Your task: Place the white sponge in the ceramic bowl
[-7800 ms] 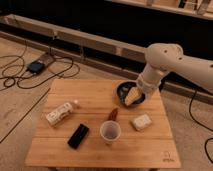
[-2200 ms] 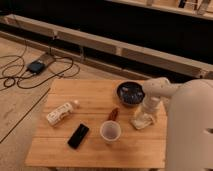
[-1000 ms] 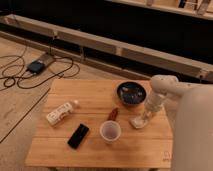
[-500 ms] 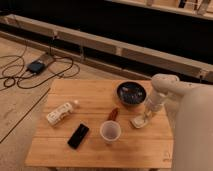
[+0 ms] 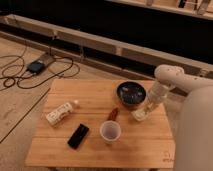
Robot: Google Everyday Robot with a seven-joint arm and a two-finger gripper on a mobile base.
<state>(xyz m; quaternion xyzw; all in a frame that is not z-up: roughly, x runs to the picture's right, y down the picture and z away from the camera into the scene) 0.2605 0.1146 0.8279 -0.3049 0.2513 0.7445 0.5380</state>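
I'm holding the white sponge [image 5: 139,116] in my closed gripper above the table, with the ceramic bowl [image 5: 131,93] sitting just beside, up-left.

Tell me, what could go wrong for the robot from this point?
The tool is gripping the white sponge; a soft block like that might slip free in the air. The ceramic bowl sits close beside it, so the arm could bump and shift it. A low sideways swing might also tip the cup.
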